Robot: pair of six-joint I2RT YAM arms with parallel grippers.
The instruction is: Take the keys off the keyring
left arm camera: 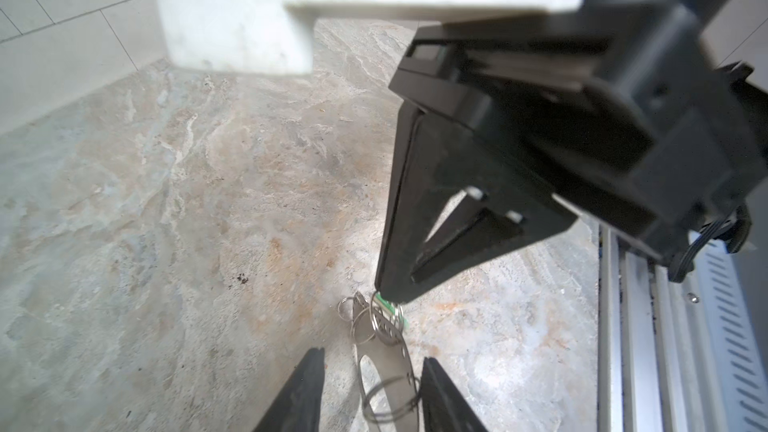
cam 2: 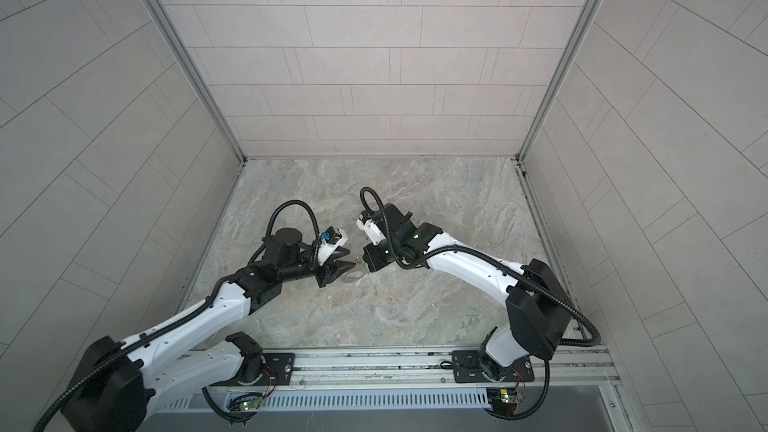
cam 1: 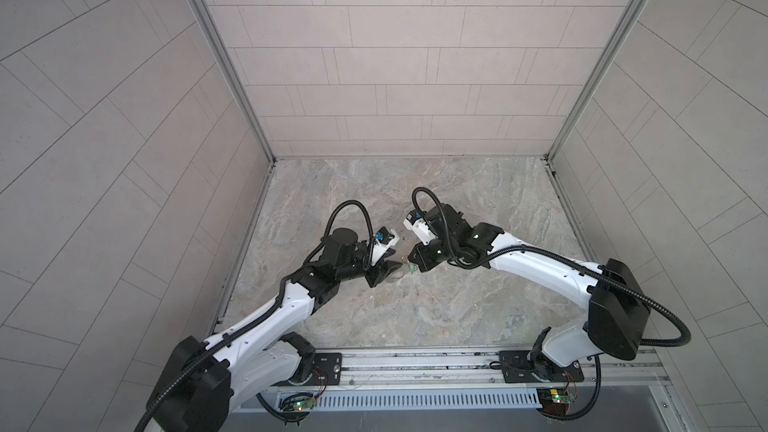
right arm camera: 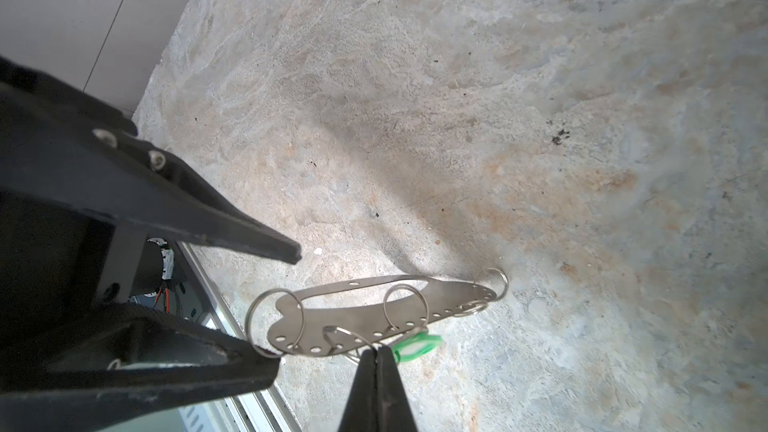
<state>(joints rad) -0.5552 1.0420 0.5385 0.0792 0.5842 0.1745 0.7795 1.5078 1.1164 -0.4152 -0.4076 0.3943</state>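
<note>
Keyring: a flat slotted metal plate carrying wire loops, near the middle of the marbled counter, between both grippers. The green-tagged keys lie at its holed edge. Right gripper: clenched tip to tip at a loop just beside the tag; what it pinches cannot be told. Left gripper: roughly half open, fingers on either side of the plate's broad end, one finger meeting a loop.
</note>
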